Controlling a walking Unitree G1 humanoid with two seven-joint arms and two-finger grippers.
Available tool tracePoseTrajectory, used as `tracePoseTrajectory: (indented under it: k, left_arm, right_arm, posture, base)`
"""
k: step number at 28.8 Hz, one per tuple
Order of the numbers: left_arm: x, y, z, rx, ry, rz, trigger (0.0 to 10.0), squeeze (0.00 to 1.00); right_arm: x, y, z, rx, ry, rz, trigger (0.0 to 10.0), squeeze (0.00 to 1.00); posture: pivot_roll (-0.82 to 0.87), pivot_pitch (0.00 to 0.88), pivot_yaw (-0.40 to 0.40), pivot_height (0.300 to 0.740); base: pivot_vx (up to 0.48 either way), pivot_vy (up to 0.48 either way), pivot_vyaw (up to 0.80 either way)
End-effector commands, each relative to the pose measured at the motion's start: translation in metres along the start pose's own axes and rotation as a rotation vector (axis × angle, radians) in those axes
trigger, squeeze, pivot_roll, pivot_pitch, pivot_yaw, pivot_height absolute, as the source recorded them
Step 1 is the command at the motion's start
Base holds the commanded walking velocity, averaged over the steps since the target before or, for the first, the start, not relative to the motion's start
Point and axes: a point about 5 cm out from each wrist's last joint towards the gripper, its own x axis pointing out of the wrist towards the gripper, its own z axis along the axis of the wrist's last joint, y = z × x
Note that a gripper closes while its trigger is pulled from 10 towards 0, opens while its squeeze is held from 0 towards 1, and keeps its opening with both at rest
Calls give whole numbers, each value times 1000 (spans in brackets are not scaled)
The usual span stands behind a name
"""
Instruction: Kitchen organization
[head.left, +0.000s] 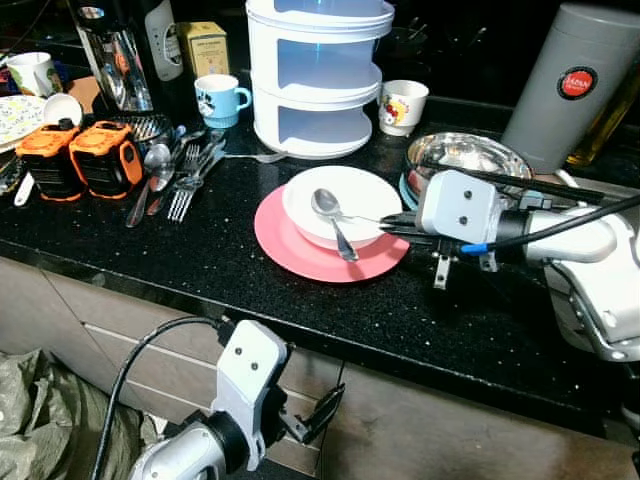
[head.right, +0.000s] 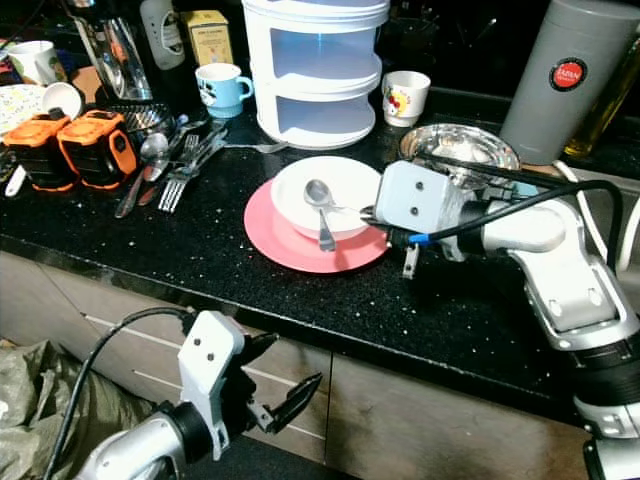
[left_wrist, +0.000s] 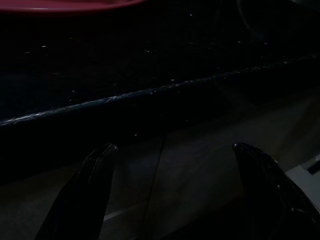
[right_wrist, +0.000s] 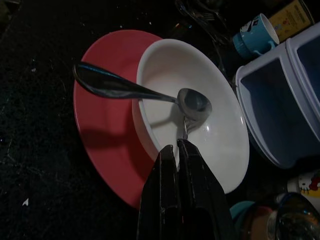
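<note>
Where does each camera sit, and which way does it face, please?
Left eye: on the head, looking down at the counter; both arms show.
Right eye: beside it, same scene and arms.
Left wrist: low on the left arm, facing the counter's edge; open left hand shows.
Right wrist: above the counter, facing bowl, spoon and plate; shut right hand shows.
Shared: eyes and right wrist all see the bowl.
</note>
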Motion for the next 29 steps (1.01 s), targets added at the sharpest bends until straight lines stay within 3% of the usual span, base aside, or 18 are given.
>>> tracePoseTrajectory:
  k: [1, 12, 22, 26, 27, 28, 29]
  left_arm:
    - [0, 0, -1, -4, 9, -2, 10000, 0]
    - [0, -1, -2, -1, 12, -4, 10000, 0]
    - [1, -1, 0, 2, 9, -9, 10000, 0]
    - [1, -1, -1, 2, 9, -7, 10000, 0]
    - [1, -1, -1, 2, 9, -6, 10000, 0]
    - [1, -1, -1, 2, 9, -6, 10000, 0]
    - [1, 0, 0, 5, 5, -3, 10000, 0]
  right_arm:
    - [1, 2, -3, 7, 2, 7, 0, 0]
    - [-2, -25, 10, 74, -141, -203, 0, 0]
    - [-5, -27, 1, 51, -81, -206, 0, 0]
    - [-8, -35, 8, 164, -201, -272, 0, 0]
    - [-10, -39, 11, 243, -271, -312, 0, 0]
    - [-10, -39, 11, 243, -271, -312, 0, 0]
    - [-11, -44, 13, 341, -357, -368, 784, 0]
  posture:
    - [162, 0, 3, 740]
    - [165, 0, 6, 740]
    - [162, 0, 7, 740]
    - [162, 0, 6, 740]
    - [160, 0, 3, 740]
    - [160, 0, 3, 740]
    - [161, 0, 1, 740]
  base:
    - [0, 0, 0]
    - [0, 0, 0]
    - [0, 0, 0]
    - [0, 0, 0]
    - [0, 0, 0]
    - [0, 0, 0]
    - [0, 0, 0]
